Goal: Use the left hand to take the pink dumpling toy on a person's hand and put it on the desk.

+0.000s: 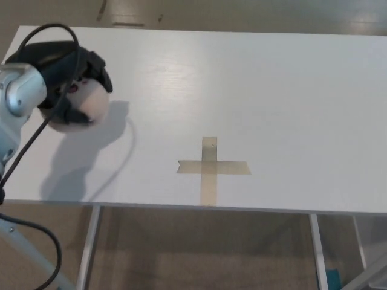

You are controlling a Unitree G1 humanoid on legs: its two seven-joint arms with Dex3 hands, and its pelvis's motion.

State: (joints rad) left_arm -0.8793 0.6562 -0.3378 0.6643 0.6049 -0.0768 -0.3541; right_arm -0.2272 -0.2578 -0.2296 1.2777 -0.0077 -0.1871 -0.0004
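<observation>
Pink, rounded dumpling toy (pixel 81 112) sits inside the left hand (pixel 71 78), black fingers wrapped over its top and side; the hand is clenched on it. Toy surface looks soft and matte, pale pink with a small darker mark near the fingers; shape is roughly a ball, no clear long axis visible. Its right side shows between the upper fingers and the thumb, with a strip below the thumb.

Position: over the far-left part of the white desk (pixel 272 90), near its left edge. A shadow falls on the desk just right of and below the toy. Whether the toy touches the surface cannot be told from this view; the offset shadow suggests it hangs a little above.

Key relation: desk surface lies directly beneath the toy, so the remaining move is judged to be a short descent, then opening the fingers. Tape cross (pixel 210 167) of beige masking tape lies well apart, toward the desk's middle-front.

Desk top is smooth, faintly glossy laminate. Silver forearm and a black cable (pixel 36 139) trail from the wrist. Right hand not in view. No person's hand is visible.
</observation>
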